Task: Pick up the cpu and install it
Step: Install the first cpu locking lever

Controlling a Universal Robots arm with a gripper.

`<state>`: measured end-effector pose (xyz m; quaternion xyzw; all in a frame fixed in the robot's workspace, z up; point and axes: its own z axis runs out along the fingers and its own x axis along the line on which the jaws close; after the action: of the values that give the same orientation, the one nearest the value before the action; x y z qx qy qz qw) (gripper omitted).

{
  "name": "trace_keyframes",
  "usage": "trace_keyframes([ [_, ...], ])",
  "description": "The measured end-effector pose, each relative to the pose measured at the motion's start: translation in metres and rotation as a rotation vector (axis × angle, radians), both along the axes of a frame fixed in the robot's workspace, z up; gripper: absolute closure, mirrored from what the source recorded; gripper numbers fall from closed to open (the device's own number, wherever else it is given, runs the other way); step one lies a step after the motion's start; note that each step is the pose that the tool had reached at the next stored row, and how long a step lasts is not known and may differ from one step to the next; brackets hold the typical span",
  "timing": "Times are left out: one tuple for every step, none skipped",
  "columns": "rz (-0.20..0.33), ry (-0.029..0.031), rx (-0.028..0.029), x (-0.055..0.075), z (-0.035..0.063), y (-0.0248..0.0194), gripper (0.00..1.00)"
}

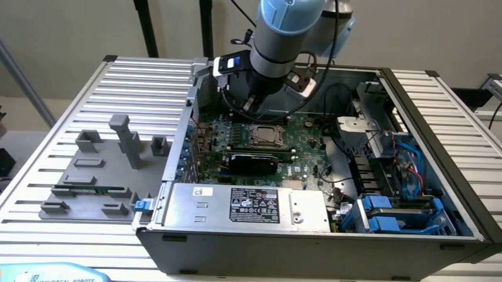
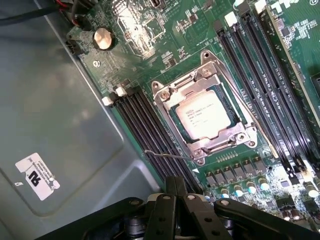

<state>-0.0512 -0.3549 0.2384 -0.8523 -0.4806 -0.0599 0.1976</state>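
Tool (image 2: pixel 171 182): closed, its two dark fingers pressed together with nothing between them.
Tool position: hangs over the motherboard (image 1: pixel 302 154) inside the open computer case (image 1: pixel 314 254), at about 11 o'clock from the socket in the exterior view, not touching the chip.
Cpu (image 2: pixel 202 116): lies flat in its socket near the middle of the board, silvery top facing up, printed text visible.
Socket bracket (image 2: pixel 165 92): metal frame around the cpu on all sides, with screws at the corners.
Memory slots (image 2: pixel 145 125): long black rows run beside the socket on two opposite sides.
Coin battery (image 2: pixel 102 37): round and silver, on the board near the case wall.
Power supply (image 1: pixel 243 205): silver box with a black label, at 6 o'clock from the socket in the exterior view.
Fixture blocks (image 1: pixel 126 141): grey shapes on the slatted tabletop (image 1: pixel 141 76), at 9 o'clock from the case.
Memory stick (image 1: pixel 88 190): narrow and green, lying among those blocks.
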Motion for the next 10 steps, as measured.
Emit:
trace_keyframes([
  [0.000, -0.0001, 0.0001, 0.000, -0.0016, 0.0000, 0.89],
  [0.000, 0.0000, 0.0000, -0.001, -0.0035, 0.0000, 0.89],
  [0.000, 0.0000, 0.0001, -0.001, -0.0053, 0.0001, 0.89],
  [0.000, 0.0000, 0.0000, -0.001, -0.0071, 0.0001, 0.89],
  [0.001, -0.0001, 0.0001, -0.002, -0.0089, 0.0003, 0.89],
  [0.001, -0.0001, 0.0001, -0.002, -0.0108, 0.0005, 0.89],
  [0.001, 0.0000, 0.0001, -0.002, -0.0126, 0.0009, 0.89],
  [0.002, 0.0000, 0.0002, -0.002, -0.0144, 0.0013, 0.89],
  [0.003, 0.0000, 0.0001, -0.002, -0.0162, 0.0017, 0.89],
  [0.003, -0.0001, 0.0000, -0.002, -0.0180, 0.0021, 0.89],
])
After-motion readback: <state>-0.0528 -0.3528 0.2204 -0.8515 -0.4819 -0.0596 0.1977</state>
